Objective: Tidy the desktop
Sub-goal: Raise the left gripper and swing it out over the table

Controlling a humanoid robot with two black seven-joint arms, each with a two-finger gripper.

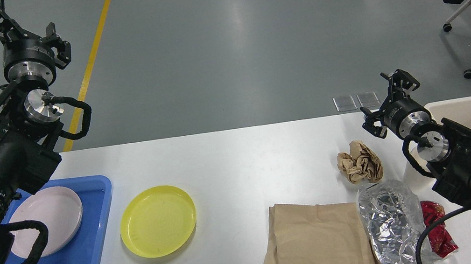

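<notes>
both empty: left pincer [21, 28] spread wide, raised beyond the blue tray [90, 230]; right pincer [385, 99] spread wide, crumpled paper [360, 162] just below-left on the desktop [230, 161]

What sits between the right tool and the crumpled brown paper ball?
Nothing visible. The right tool hangs open above the desktop, and the crumpled paper ball lies just below-left of it in this view, uncovered. The foil bag and flat brown bag lie nearer the robot.
</notes>
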